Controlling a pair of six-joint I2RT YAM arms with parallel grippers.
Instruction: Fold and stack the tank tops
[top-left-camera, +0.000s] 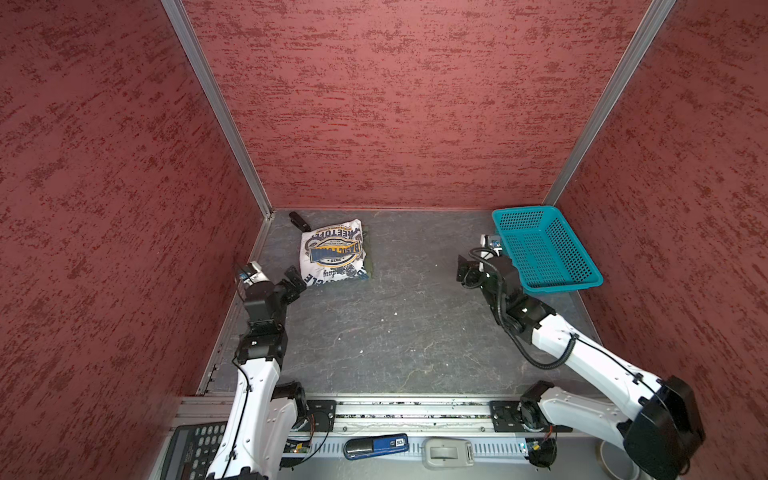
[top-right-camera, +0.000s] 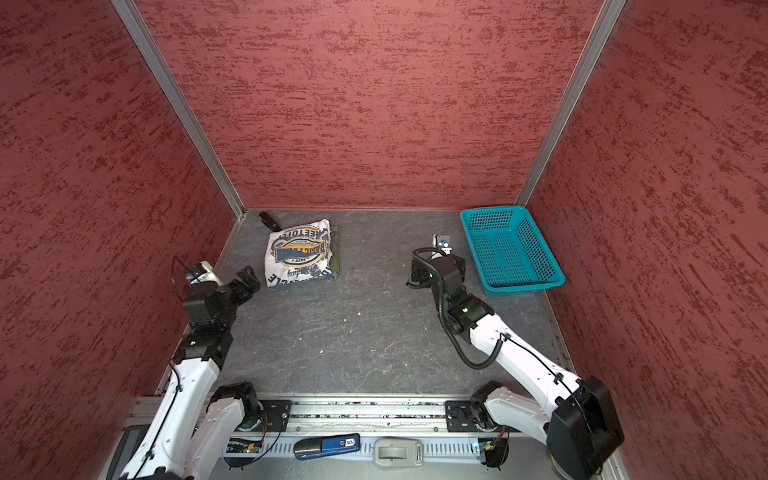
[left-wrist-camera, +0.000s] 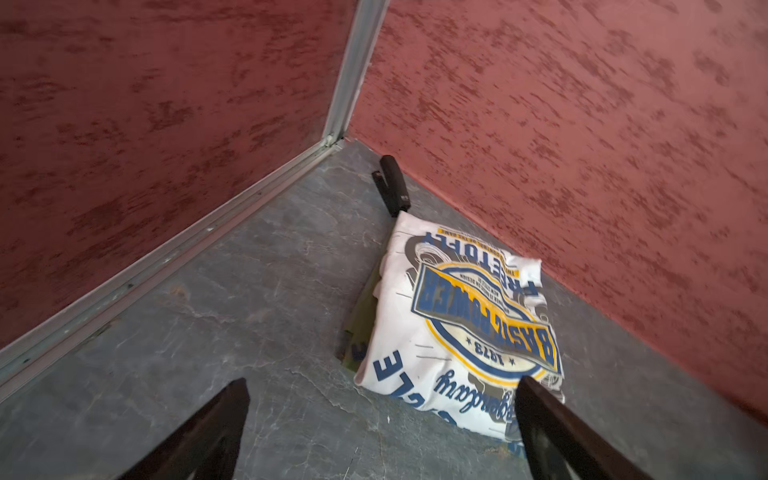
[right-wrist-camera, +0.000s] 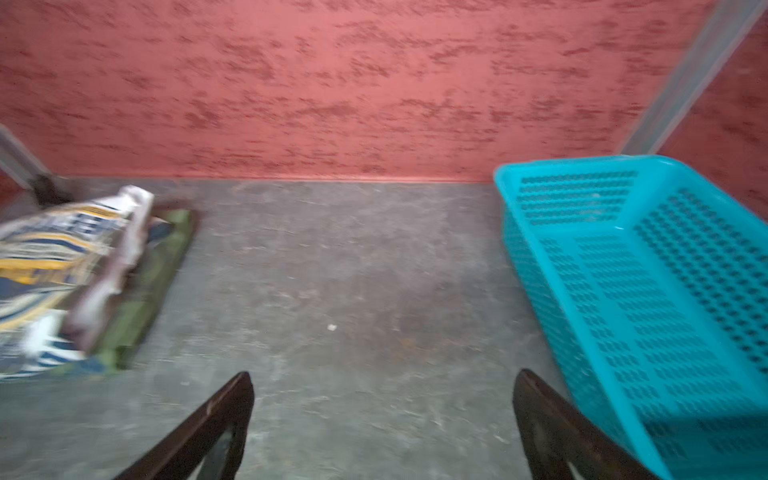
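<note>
White tank top (top-left-camera: 332, 255), folded, print up, lay stacked on the olive green tank top (top-left-camera: 370, 266) at the desk's (top-left-camera: 415, 311) far left. Left pincer (top-left-camera: 296, 279) stood spread, empty, just beside the stack. Right pincer (right-wrist-camera: 384, 376) stood spread, empty, beside the turquoise basket (top-left-camera: 573, 249).

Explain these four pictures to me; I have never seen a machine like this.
Two white robot arms stand at a grey table, each ending in a two-fingered gripper. Two pictures look down on the whole scene; two come from cameras on the wrists. A folded white tank top lies on a folded olive tank top, near a small black object. A turquoise basket stands on the robot's right. The left gripper and right gripper are both open, holding nothing.
</note>
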